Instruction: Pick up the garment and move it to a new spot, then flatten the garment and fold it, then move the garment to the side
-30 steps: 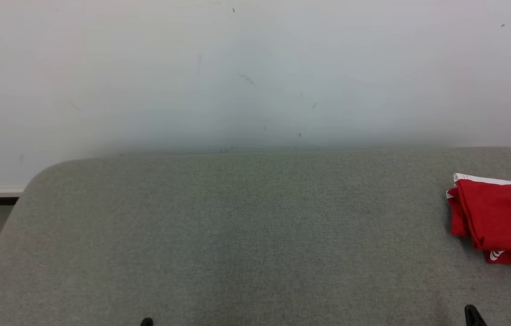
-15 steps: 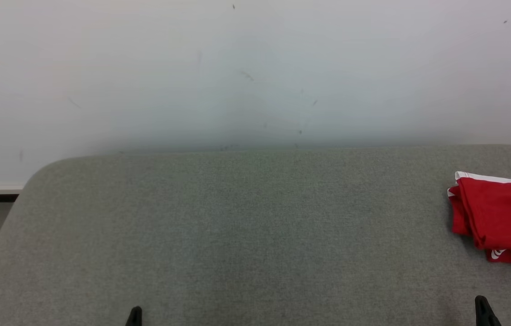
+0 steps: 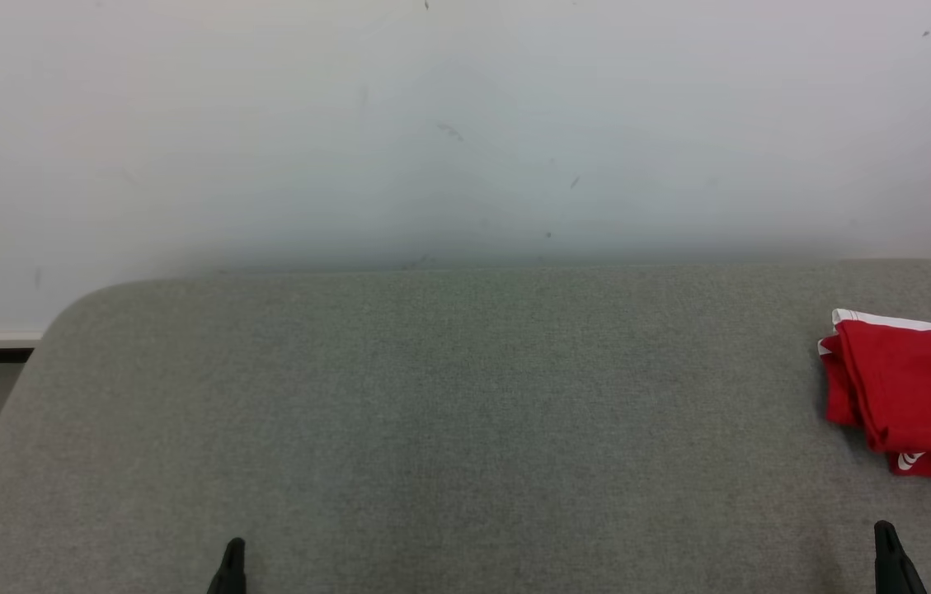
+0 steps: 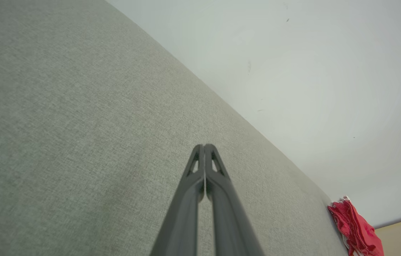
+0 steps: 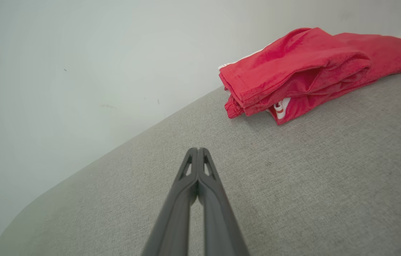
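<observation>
One garment (image 3: 914,388), partly off-frame

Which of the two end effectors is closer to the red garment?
The right end effector, at the head view's lower right, just below the folded red garment; the left end effector sits far across the grey surface.

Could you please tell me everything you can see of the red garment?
The red garment is soft-looking cloth with white trim along one edge and a small white mark near a corner. It lies folded in loose, rumpled layers at the right end of the grey fabric surface, with nothing else seen touching it.
</observation>
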Available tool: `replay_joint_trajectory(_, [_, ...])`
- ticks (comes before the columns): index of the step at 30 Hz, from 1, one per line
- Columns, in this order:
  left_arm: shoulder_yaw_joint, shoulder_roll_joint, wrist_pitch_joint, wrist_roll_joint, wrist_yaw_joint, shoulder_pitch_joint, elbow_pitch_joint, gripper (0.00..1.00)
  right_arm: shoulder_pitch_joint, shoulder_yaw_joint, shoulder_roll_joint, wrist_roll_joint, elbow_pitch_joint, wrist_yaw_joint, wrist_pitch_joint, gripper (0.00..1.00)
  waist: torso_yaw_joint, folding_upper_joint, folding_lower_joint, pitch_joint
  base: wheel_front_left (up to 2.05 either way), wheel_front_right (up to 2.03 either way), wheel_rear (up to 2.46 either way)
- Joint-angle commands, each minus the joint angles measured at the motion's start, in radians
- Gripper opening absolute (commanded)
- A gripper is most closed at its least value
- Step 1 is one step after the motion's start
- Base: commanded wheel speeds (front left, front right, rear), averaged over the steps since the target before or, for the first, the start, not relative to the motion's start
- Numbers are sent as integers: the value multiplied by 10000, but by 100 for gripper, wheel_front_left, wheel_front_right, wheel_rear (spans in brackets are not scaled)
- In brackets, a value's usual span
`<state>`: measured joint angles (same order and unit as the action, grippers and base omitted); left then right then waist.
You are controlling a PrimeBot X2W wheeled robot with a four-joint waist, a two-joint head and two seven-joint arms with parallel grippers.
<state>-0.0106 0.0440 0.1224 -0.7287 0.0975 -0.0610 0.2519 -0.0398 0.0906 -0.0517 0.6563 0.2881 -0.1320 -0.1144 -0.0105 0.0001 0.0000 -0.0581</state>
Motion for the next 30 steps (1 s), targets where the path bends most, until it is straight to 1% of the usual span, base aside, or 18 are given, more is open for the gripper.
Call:
replay_joint_trajectory(1, [87, 42, -123, -492, 56, 272, -125, 0, 311, 40, -37, 473, -177, 7, 80, 0, 2, -1, 0, 12, 0, 0, 0])
replay_joint_trajectory(17, [372, 54, -671, -2503, 128, 637, -121, 0, 608, 91, -29, 2679, -246, 10, 620, 0, 20, -1, 0, 117, 0, 0, 0])
replay_joint_trajectory(30, [576, 63, -1050, -3949, 181, 906, -115, 0, 832, 130, -23, 4214, -299, 12, 998, 0, 35, -1, 0, 203, 0, 0, 0])
